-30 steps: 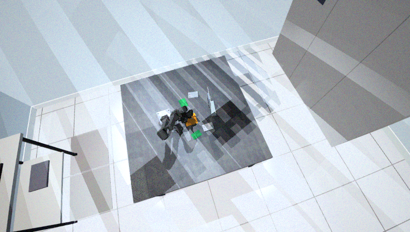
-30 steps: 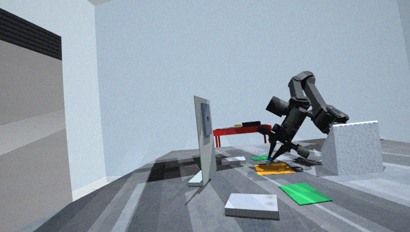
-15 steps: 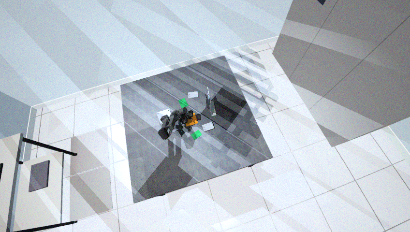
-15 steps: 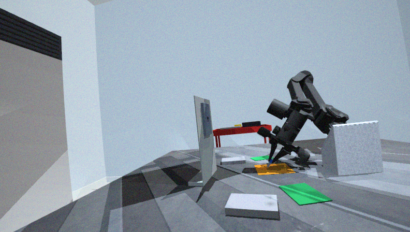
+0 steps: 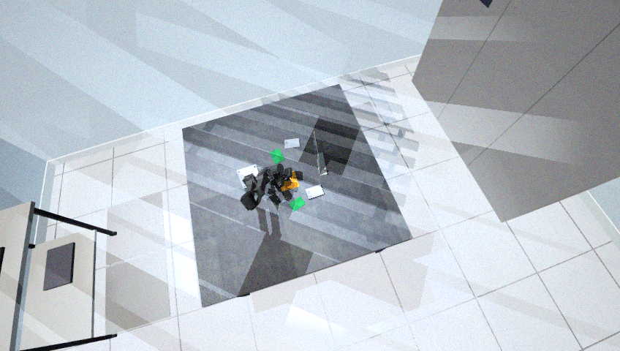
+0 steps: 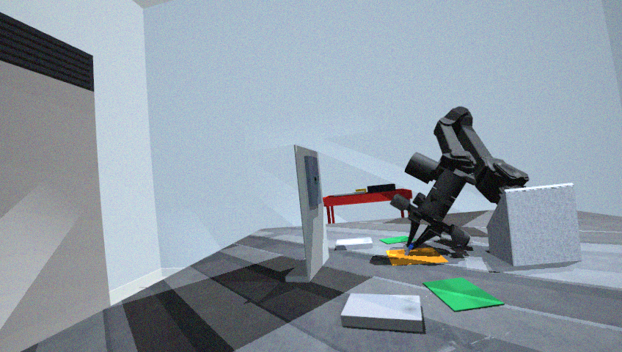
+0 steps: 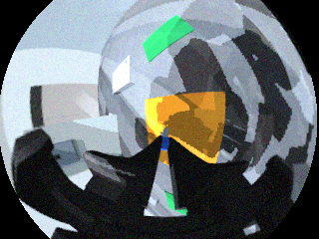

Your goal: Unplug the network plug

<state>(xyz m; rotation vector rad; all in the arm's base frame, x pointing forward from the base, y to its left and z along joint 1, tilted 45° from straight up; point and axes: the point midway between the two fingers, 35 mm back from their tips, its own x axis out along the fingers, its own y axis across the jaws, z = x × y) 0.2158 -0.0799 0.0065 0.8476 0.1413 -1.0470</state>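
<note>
My gripper (image 6: 408,250) (image 7: 165,138) is shut on the small blue network plug (image 6: 407,251) (image 7: 165,141). It holds the plug low over the orange marked square (image 6: 416,256) (image 7: 193,119) (image 5: 290,183), at its near-left part; I cannot tell whether the plug touches the surface. The upright grey panel (image 6: 310,218) (image 5: 320,156) with its dark socket plate (image 6: 312,182) stands apart to the left, and its socket looks empty. In the overhead view the arm (image 5: 265,184) hides the plug.
Two green patches (image 6: 461,293) (image 6: 394,239) and flat white blocks (image 6: 382,311) (image 6: 353,243) lie around the orange square. A large grey wedge block (image 6: 534,226) stands at the arm's base. A red table (image 6: 366,198) stands in the background.
</note>
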